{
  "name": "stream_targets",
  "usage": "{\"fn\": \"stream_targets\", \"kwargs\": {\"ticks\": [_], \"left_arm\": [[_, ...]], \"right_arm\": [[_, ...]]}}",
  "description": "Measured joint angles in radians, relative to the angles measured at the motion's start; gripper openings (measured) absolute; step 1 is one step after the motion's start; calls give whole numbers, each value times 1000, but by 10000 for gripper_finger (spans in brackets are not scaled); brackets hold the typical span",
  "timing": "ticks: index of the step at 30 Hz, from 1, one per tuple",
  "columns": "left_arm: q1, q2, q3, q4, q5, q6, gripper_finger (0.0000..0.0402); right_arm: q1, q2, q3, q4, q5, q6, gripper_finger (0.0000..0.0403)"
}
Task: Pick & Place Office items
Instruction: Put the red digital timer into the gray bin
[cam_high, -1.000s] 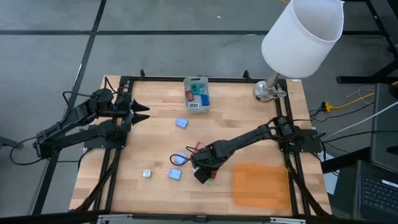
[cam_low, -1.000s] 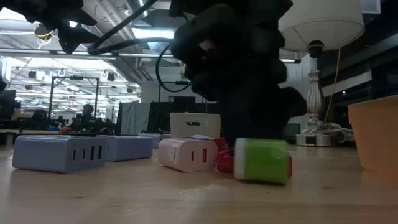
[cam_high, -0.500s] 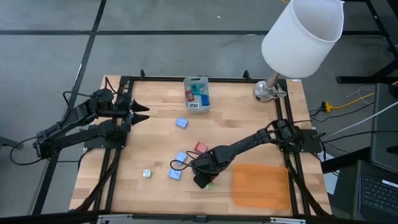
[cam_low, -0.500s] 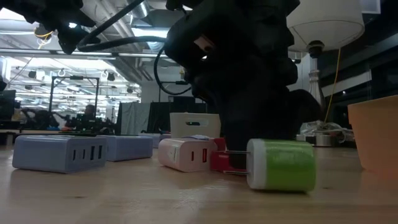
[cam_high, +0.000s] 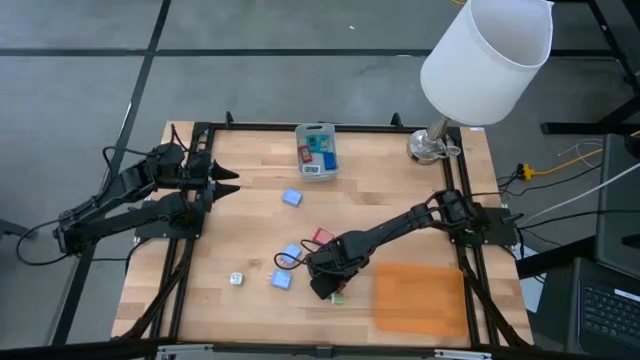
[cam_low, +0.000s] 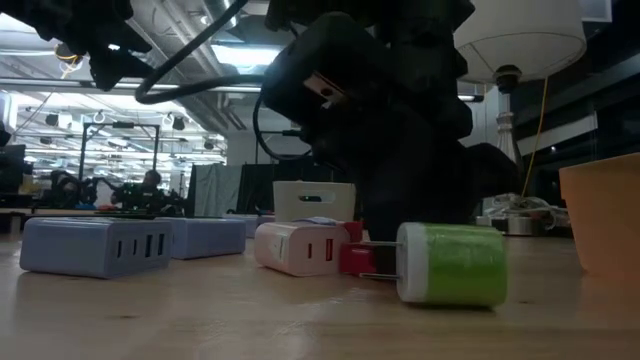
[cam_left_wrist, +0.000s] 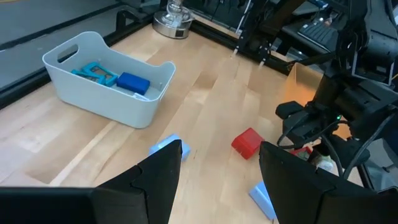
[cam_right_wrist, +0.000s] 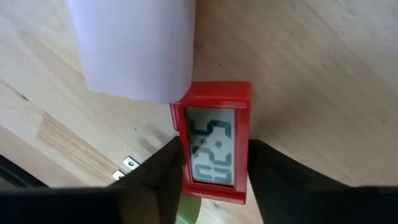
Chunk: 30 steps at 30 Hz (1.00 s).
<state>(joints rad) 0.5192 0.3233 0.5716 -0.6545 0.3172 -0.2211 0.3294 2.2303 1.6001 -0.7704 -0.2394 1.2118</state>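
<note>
My right gripper (cam_high: 325, 283) is down on the table near the near edge, just left of the orange mat (cam_high: 420, 297), shut on a small red piece with a grey display face (cam_right_wrist: 213, 152). A white block (cam_right_wrist: 134, 46) lies against that piece. A green plug-like piece (cam_low: 450, 263) lies on its side beside the gripper, prongs pointing at it. A red block (cam_high: 322, 237), blue pieces (cam_high: 291, 253) (cam_high: 281, 280) (cam_high: 292, 198) and a tiny white piece (cam_high: 236, 279) rest flat on the wood. My left gripper (cam_high: 232, 181) hovers open at the table's left side. My right gripper pinches the red piece by its two long sides (cam_right_wrist: 239, 155) between both fingers (cam_right_wrist: 273, 180), coming from above and pointing down. The display face looks up at the wrist camera. In the low view the red piece (cam_low: 355, 258) sits on the table under the gripper.
The grey bin (cam_high: 317, 150), holding teal and blue pieces, stands at the far edge. A lamp with a white shade (cam_high: 490, 55) stands on its base (cam_high: 432, 146) at the far right corner. Bare wood lies between the left arm and the scattered pieces.
My right gripper has come down over the red display piece, uncovering the red block behind it. The green piece has been shoved toward the near edge and turned, its prongs now showing in the low view.
</note>
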Motion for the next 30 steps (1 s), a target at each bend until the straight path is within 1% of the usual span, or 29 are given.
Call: {"fn": "stream_targets", "kwargs": {"ticks": [1, 2, 12, 18, 26, 30], "left_arm": [[0, 0, 0, 0, -1, 0, 212], [0, 0, 0, 0, -2, 0, 212], [0, 0, 0, 23, -1, 0, 212], [0, 0, 0, 53, 0, 0, 212], [0, 0, 0, 54, 3, -1, 212], [0, 0, 0, 53, 3, -1, 212]], "right_arm": [[-2, 0, 0, -1, 3, 0, 138], [-3, 0, 0, -1, 6, 0, 132], [-12, -12, -5, 6, 2, 27, 132], [-17, -60, -11, -10, 87, 62, 132], [-22, -162, -10, -10, 90, 74, 132], [-43, -219, -8, -12, 147, 68, 132]]}}
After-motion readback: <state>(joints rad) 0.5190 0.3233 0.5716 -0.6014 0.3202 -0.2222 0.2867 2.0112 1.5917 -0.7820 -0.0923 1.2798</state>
